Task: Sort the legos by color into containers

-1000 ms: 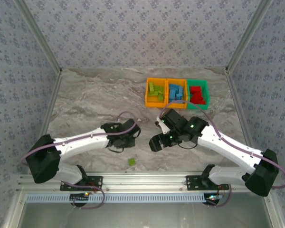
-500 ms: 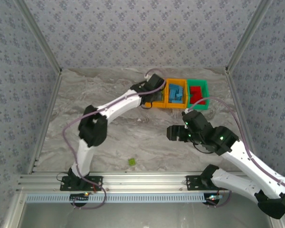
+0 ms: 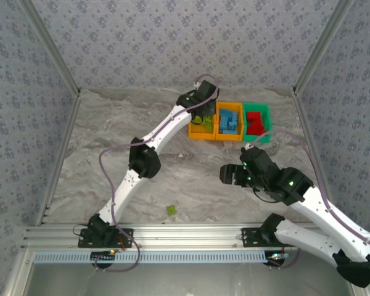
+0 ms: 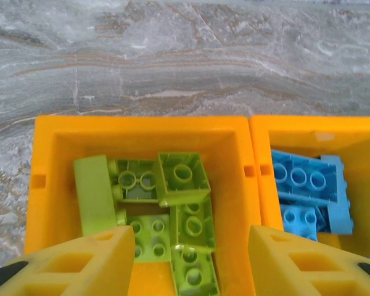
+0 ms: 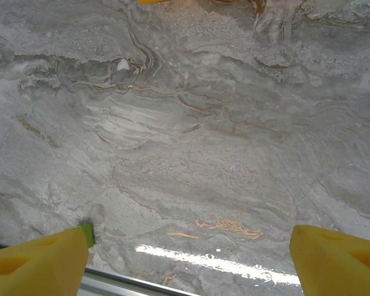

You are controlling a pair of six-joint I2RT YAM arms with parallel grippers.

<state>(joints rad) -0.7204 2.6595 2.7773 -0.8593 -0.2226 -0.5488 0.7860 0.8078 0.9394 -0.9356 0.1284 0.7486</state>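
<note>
The left arm [image 3: 154, 139] stretches from the near edge of the table [image 3: 111, 142] almost straight toward the far edge, elbow barely bent. It holds the left gripper [image 4: 191, 246] pointing down over the left orange bin [image 4: 142, 123]. Its fingers [image 4: 86, 262] are spread partway with nothing between them, above the green legos [image 4: 182, 179] lying in that bin. Touching it on the right, the middle orange bin [image 4: 308, 126] holds blue legos [image 4: 305, 182], and the green bin [image 3: 258, 140] beyond holds red legos [image 3: 254, 121]. 1 green lego [image 3: 171, 210] lies alone near the near edge. The right arm [image 3: 314, 209] is folded at the elbow. The right gripper [image 5: 188, 246] hangs over the bare middle of the table, fingers [image 5: 333, 259] spread wide, holding nothing.
</note>
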